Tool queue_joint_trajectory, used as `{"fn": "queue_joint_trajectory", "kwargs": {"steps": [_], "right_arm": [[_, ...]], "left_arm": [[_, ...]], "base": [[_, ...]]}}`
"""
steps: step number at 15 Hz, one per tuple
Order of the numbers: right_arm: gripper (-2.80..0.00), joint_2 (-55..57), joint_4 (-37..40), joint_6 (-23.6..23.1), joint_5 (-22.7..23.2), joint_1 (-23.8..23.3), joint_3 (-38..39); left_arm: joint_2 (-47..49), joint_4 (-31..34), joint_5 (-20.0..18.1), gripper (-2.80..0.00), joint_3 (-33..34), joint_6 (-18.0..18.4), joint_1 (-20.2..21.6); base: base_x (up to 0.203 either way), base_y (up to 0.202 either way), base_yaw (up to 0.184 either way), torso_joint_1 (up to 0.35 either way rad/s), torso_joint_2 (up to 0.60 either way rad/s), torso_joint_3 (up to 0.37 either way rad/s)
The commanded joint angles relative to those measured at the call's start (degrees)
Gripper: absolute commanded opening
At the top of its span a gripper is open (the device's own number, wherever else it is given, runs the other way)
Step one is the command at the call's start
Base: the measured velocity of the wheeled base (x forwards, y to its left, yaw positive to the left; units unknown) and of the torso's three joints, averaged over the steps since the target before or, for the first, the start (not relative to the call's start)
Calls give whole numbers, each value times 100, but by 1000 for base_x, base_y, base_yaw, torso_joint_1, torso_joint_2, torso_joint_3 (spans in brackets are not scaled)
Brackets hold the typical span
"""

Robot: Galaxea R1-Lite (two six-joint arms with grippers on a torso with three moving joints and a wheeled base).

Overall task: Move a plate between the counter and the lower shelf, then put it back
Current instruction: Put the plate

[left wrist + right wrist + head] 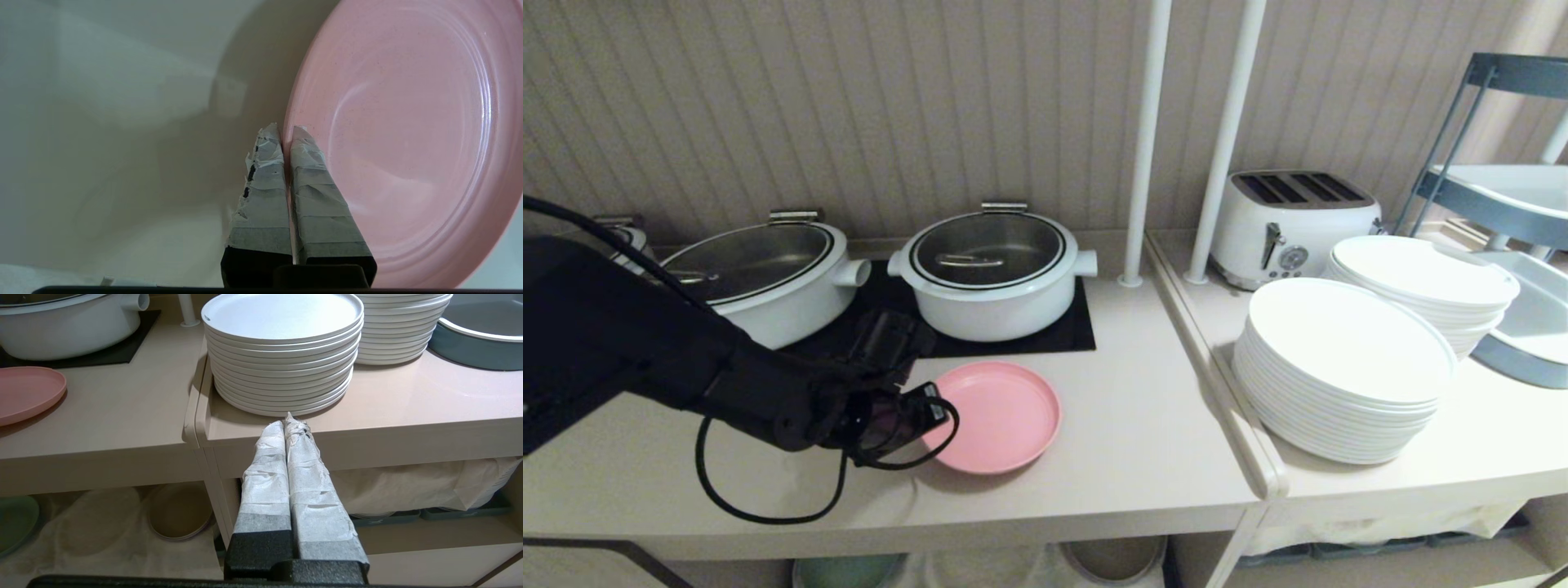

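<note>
- The left gripper's fingers (pixel 265 179) were squeezed together on the pink plate's (pixel 1001 416) rim, one taped finger outside the edge and one just inside, so it had the plate pinched at its near-left edge.
- That edge grip made sense to me: the plate is flat with only a low rim, so there's nothing else to grab.
- The plate sat on the counter (pixel 1143 433), just in front of the black hob (pixel 1062 331). Whether it rested flat or was tipped up a bit at the gripped side, I couldn't tell.
- The right gripper (pixel 288 424) was pressed closed with nothing in it, parked low in front of the counter's edge, well clear of the plate.
- Two white pots (pixel 992 273) stood on the hob behind the plate; the nearer one had its glass lid on, contents not visible.
- Under the counter, the lower shelf (pixel 102 535) had white cloth on its floor, with a green plate (pixel 16 522) and a brown plate (pixel 179 510) on it.
- Past the ridge, away from the hob, were two stacks of white plates (pixel 1343 367).
</note>
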Motion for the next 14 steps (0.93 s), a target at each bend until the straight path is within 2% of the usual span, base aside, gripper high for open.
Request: {"fn": "queue_joint_trajectory", "kwargs": {"steps": [1, 14], "right_arm": [[-280, 7, 0, 1, 0, 2, 0], [-280, 7, -5, 1, 0, 2, 0]], "left_arm": [[82, -9, 12, -280, -75, -25, -14], [318, -9, -6, -280, -252, -60, -77]], "base": [[0, 0, 0, 0, 0, 0], [0, 0, 0, 0, 0, 0]]}}
